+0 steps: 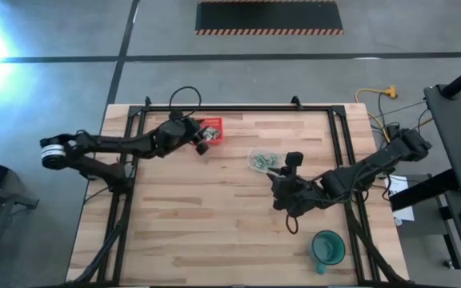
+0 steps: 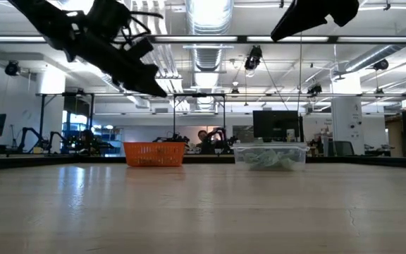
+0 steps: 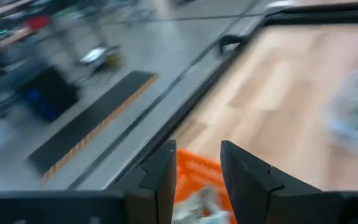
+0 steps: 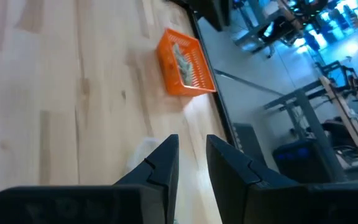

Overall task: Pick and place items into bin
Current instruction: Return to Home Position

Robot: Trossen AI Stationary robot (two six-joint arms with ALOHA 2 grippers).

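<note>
**Nothing in hand**

I'm seeing the left claw narrowly parted, gripping nothing, hovering above the orange bin. The right claw, likewise, is hanging by the clear bin. Packets are lying in both.

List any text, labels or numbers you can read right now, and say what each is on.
None can be read.
The orange mesh basket, clear plastic bin and green mug show no lettering.
The black mat with striped edges bears only stripes.
Screens in the room behind are too small to read.
</note>
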